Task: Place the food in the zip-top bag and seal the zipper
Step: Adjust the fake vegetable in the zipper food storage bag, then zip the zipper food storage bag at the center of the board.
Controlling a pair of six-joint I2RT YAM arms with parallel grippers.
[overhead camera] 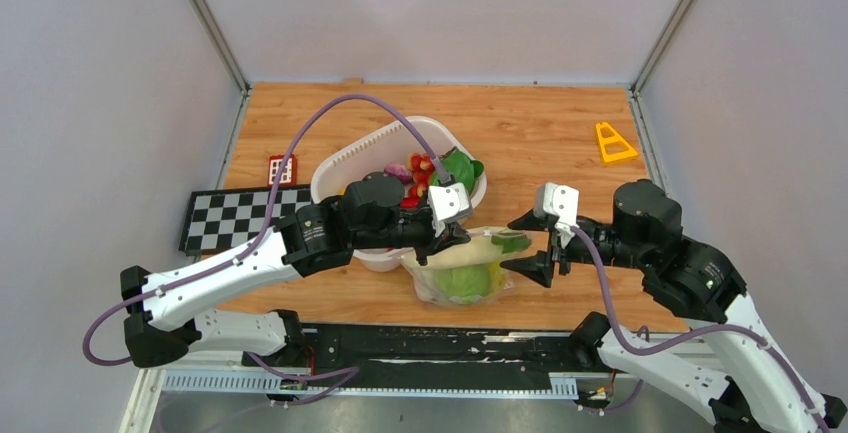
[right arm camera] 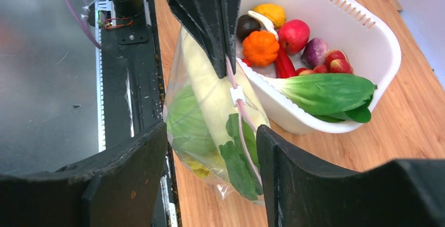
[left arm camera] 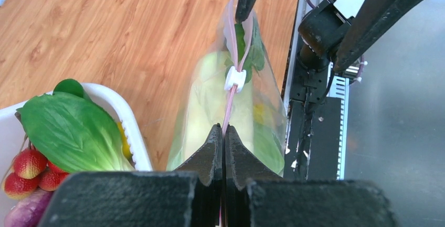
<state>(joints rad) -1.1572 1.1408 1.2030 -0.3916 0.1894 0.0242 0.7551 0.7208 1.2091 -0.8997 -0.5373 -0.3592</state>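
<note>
bagging under way: my left gripper (left arm camera: pixel 223 130) is clamped tight on one end of the pink zipper (left arm camera: pixel 230 104), holding the bag (left arm camera: pixel 265 125) up by its top edge over the table (overhead camera: pixel 540 143). my right gripper (right arm camera: pixel 210 130) is spread wide at the other end, with a finger on each side of the strip and no grip on it.

the white slider (right arm camera: pixel 237 95) sits partway along the zipper, between my two grippers. the strip runs as one line from my left gripper to the slider and parts into two beyond it.

inside the bag are the radish (right arm camera: pixel 207 88), a green cabbage (right arm camera: pixel 183 122), a dark leaf (right arm camera: pixel 239 164) and a yellow piece (left arm camera: pixel 258 112). the bag hangs just beside the near wall of the white tub (right arm camera: pixel 380 43), close to the table's near edge.

in the tub lie a leafy green (right arm camera: pixel 320 93), strawberries (right arm camera: pixel 336 62), an orange squash (right arm camera: pixel 261 47), a red apple (right arm camera: pixel 294 34) and a purple piece (right arm camera: pixel 315 51).

a checkerboard (overhead camera: pixel 235 215) lies at the table's left edge, and a yellow triangle (overhead camera: pixel 612 143) sits at the far right.
</note>
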